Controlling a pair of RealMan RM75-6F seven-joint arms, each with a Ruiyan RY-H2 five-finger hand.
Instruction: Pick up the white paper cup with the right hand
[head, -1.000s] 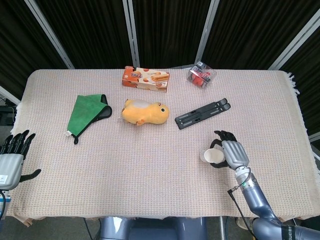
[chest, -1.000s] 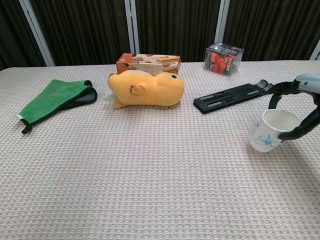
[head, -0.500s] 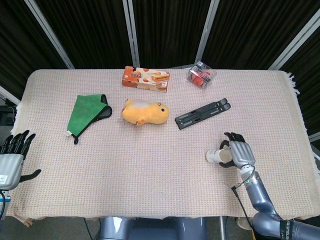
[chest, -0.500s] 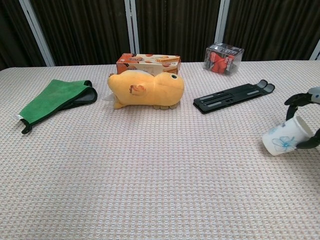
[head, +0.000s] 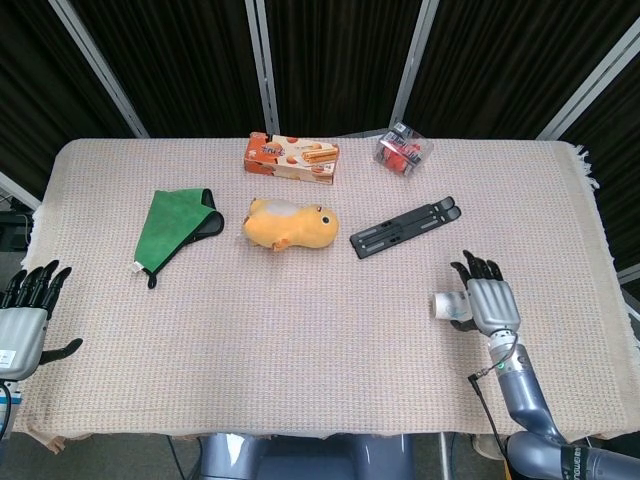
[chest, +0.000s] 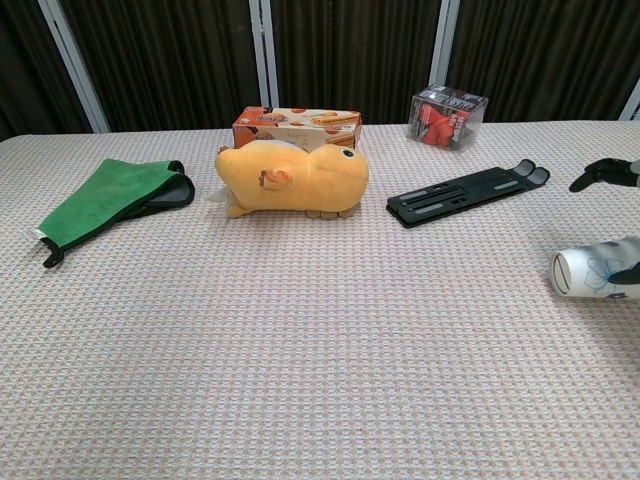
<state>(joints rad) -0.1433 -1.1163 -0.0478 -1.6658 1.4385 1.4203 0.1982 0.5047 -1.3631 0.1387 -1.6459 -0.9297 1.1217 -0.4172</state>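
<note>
The white paper cup (head: 446, 305) with a blue flower print lies on its side, its base pointing left; the chest view shows the cup (chest: 590, 272) at the right edge. My right hand (head: 489, 304) sits just to its right, the cup's mouth end against the palm. Its fingers (head: 478, 270) stretch straight out, away from the cup, not wrapped round it. In the chest view the thumb (chest: 628, 277) touches the cup's near side. My left hand (head: 24, 316) hangs open over the table's left edge, holding nothing.
A black flat stand (head: 405, 227) lies just beyond the cup. Further left are a yellow plush toy (head: 290, 223) and a green cloth (head: 176, 225). A snack box (head: 291, 157) and a clear box of red items (head: 403, 150) stand at the back. The table's right edge (head: 612, 270) is close.
The cup has gone from upright to tilted to lying on its side while sliding right with my right hand. The fingers, curled round it before, now stretch straight out. The left hand is unchanged.
</note>
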